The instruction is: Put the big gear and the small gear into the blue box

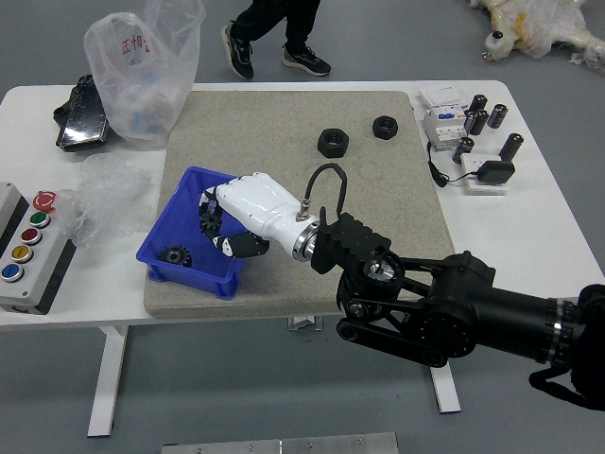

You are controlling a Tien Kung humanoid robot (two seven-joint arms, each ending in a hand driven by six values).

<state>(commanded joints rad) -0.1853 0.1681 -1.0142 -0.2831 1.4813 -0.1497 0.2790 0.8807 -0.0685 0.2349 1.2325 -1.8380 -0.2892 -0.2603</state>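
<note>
White on its back with black fingertips aside, the right hand (248, 210) is held over the blue box (170, 227) at centre-left of the frame; whether it is open, closed or gripping anything cannot be told. One black gear (175, 255) is seen in the box's lower left corner. Two black nuts (333, 143) are set out at upper centre, below a person's legs (274, 19).White-backed, the right hand (248, 210) is held over the right part of the blue box (170, 227), left of the frame's centre; whether it is open, closed or gripping anything cannot be told. One black gear (175, 255) is seen inside the box, towards its lower left corner. Two black nuts (333, 143) are set apart at upper centre, on the grey mat (284, 118).
</note>
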